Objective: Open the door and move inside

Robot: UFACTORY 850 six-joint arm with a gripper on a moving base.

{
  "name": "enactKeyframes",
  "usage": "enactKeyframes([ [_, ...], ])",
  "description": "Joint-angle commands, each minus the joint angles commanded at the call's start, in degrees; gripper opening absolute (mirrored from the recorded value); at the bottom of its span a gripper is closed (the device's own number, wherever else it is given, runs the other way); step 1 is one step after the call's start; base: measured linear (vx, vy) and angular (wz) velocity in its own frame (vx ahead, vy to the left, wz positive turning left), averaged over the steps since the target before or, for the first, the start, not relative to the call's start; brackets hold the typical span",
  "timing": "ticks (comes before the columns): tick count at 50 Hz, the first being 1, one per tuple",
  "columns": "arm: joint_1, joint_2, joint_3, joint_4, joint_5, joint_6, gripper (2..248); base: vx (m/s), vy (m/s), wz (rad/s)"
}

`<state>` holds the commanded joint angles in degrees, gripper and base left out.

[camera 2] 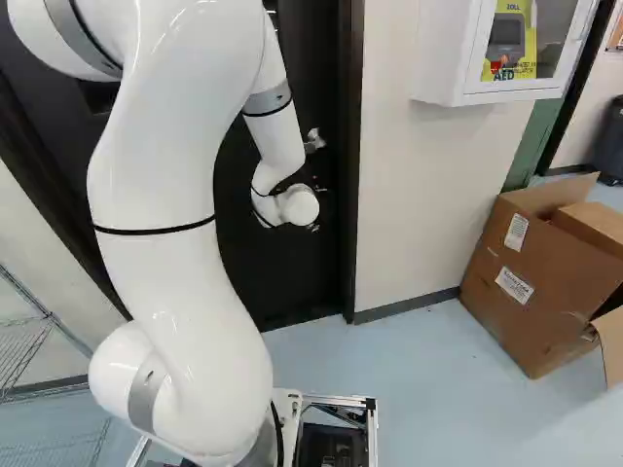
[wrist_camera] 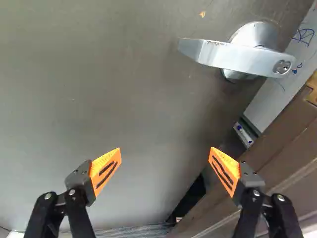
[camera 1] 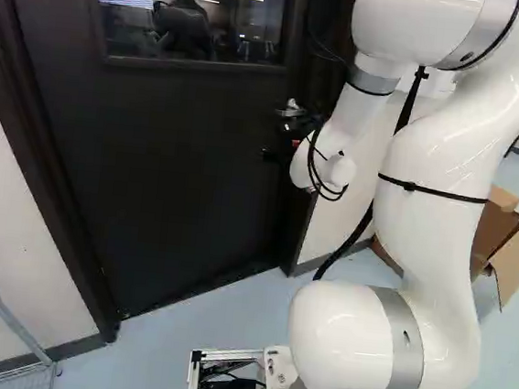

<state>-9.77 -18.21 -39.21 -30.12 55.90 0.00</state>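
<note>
1. Nearest, the robot's base stands on the room side of the door, so moving inside remains to be done.
2. The white arm reaches ahead to the door's right side. Its gripper is spread wide, with nothing between the orange pads.
3. Just ahead, the lever handle sits near the door's right edge, apart from the gripper.
4. The dark door looks unlatched and slightly ajar: a white board with blue marks shows between its edge and the brown frame. Swinging it wide and driving through are left, probably with a push.
5. The surface is a smooth, pale blue floor. Near left stands a wire rack; to the right, an open cardboard box.
6. Higher up, a white cabinet hangs on the cream wall.
</note>
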Motion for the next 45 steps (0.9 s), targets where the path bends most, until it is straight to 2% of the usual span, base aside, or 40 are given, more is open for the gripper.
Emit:
enactKeyframes([
  [23, 2.5, -1.7, -2.1, 0.2, 0.0, 0.0, 247, 0.0, 0.0, 0.0],
  [45, 4.2, -5.6, -7.1, 0.7, 0.0, 0.0, 247, 0.0, 0.0, 0.0],
])
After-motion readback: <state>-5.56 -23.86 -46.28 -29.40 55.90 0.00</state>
